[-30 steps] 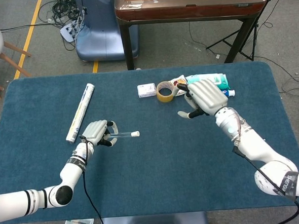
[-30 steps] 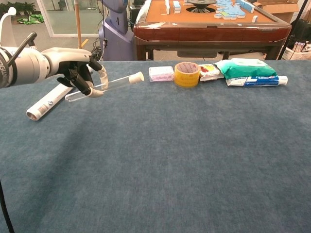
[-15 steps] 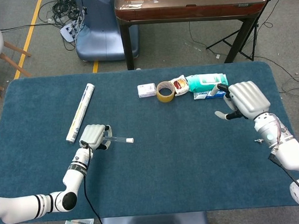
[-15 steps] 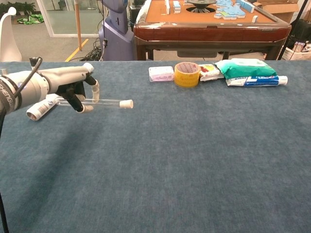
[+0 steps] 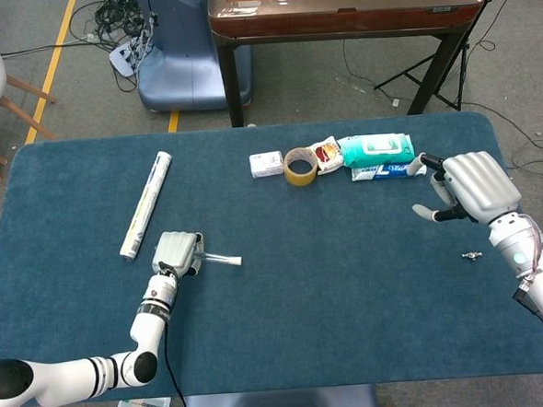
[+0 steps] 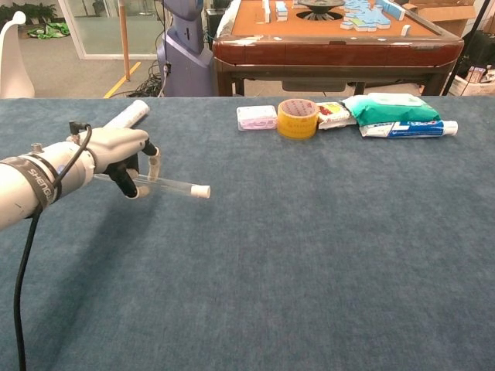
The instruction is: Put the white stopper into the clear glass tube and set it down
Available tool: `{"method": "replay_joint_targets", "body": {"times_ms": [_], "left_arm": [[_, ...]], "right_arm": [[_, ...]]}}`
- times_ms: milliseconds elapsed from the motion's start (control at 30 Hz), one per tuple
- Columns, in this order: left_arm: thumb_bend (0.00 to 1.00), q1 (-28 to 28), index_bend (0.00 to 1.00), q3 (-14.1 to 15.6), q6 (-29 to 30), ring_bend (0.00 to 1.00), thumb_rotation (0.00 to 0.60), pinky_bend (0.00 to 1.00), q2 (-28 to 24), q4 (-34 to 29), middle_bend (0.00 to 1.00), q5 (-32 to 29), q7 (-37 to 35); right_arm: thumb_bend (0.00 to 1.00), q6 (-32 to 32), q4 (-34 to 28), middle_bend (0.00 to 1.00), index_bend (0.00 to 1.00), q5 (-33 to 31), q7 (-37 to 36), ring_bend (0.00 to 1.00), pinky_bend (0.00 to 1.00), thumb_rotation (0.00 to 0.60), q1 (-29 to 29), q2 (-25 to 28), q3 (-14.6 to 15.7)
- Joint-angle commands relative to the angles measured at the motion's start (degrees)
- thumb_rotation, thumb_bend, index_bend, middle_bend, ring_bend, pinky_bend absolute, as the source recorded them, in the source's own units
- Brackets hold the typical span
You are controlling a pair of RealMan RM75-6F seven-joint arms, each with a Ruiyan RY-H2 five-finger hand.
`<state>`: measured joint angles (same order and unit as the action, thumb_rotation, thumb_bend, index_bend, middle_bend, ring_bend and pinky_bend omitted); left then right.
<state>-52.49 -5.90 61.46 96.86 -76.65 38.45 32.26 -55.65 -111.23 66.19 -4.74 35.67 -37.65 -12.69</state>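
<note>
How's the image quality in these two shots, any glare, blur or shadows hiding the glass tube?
Head view: even, soft light, sharp; the clear glass tube is faint against the blue table, its white stopper plain. Chest view: closer, the tube shows thin highlights, no hard glare; the left robot hand casts only a soft shadow; no motion blur.

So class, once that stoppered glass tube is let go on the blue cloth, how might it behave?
Being round and slim, the clear glass tube may roll, though the cloth-covered table probably slows it. It looks rigid, and thin glass could crack if dropped. The left robot hand holds the tube near its middle, so the white stopper end could dip.
</note>
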Motion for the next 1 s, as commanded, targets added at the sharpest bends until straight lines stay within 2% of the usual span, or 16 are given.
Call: {"method": "replay_joint_targets", "body": {"times_ms": [33,400,500,1000], "left_arm": [[0.35,0.55,0.63,-0.68,0.05,1.00,0.600,1.00,1.27,0.49,1.00,-1.21,1.60],[0.35,1.45,0.63,-2.02,-0.94,0.99,0.600,1.00,3.03,0.28,1.00,-2.14,4.67],[0.35,1.50,0.60,-2.46,-1.26,0.99,0.600,1.00,3.20,0.05,1.00,-2.64,5.55],[0.35,1.60,0.24,-5.00,-2.47,0.98,0.600,1.00,-0.77,-7.32,0.99,-5.79,7.51]], "right_arm": [[0.20,-0.12,0.05,0.86,0.37,0.45,-0.38,0.90,0.84,0.600,-0.53,0.20,-0.08],[0.20,-0.03,0.61,0.86,0.37,1.31,-1.04,0.90,0.84,0.600,-1.96,-0.14,-0.44],[0.20,-0.02,0.80,0.86,0.37,1.33,-1.26,0.90,0.84,0.600,-2.28,-0.23,-0.57],[0.20,-0.40,0.63,0.86,0.37,2.19,-1.73,0.90,0.84,0.600,-3.68,-0.18,-1.15]]}}
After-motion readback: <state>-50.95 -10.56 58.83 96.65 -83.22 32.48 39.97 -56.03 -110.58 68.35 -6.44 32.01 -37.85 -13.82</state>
